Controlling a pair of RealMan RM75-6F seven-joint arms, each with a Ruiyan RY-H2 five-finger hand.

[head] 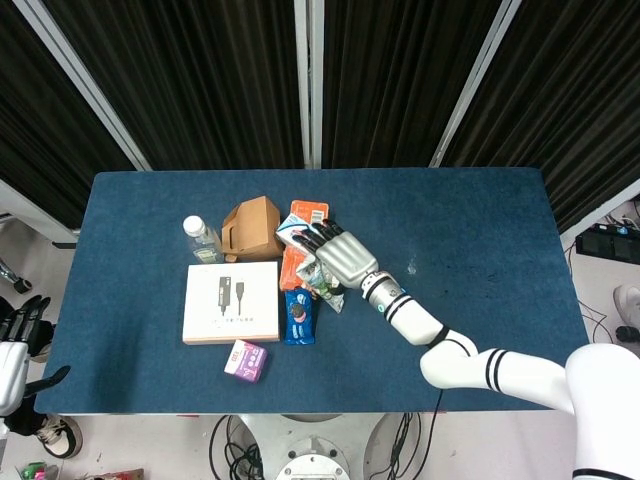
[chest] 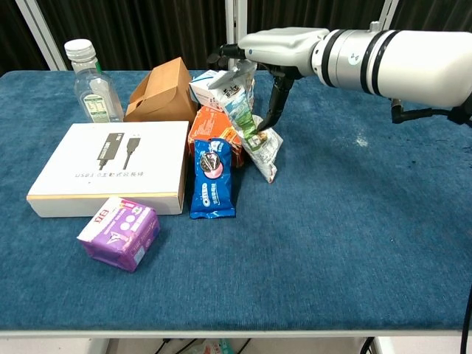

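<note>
The clear plastic water bottle point(chest: 88, 93) stands left of the brown cardboard carton point(chest: 161, 91); the flat white cable box point(chest: 112, 166) lies before both, the small purple packet point(chest: 119, 231) nearest.

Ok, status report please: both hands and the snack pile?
Right hand open over green snack bag, thumb at it. Left hand open, off the table. Milk carton crowds close.

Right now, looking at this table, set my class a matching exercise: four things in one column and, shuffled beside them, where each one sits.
Things:
1. water bottle
2. purple packet
3. white box
4. right hand

Places:
A. over the snack packets in the middle
B. far left corner of the pile
C. nearest the front edge
D. between the bottle and the purple packet

Pairs: 1-B, 2-C, 3-D, 4-A
</note>
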